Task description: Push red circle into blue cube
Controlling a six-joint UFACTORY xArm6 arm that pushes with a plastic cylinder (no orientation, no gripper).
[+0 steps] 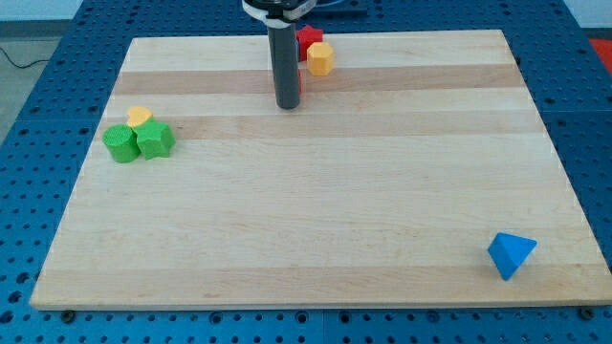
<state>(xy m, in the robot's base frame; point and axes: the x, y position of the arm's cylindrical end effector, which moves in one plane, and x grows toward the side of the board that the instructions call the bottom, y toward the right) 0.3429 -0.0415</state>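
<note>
A: Starting nearest, at the frame's lower right: what is sitting there?

B: A blue block [511,254], looking more like a pyramid than a cube from here, and another blue piece shows just behind the rod, so I am taking that one as the target. The near one is resting alone on the wooden board [316,229].

A: And going up the frame?

B: At the left edge, two green blocks [137,141] are huddling together with a small yellow block [140,117] touching them from behind. Farther up, my tip [288,105] is standing on the board near top centre. There are no jaws to speak of; it is a bare rod, holding nothing.

A: Where is the red circle lying?

B: A red sliver [299,81] is peeking out just right of the rod, touching or nearly so; I am guessing that is it. Behind it, a red star-like block [309,40] and an orange-yellow hexagonal block [320,58] are sitting together.

A: How is it likely handling?

B: Light, rigid, sliding easily. Being round, it is probably rolling off-line, so I am favouring contact on its near side, centred.
</note>
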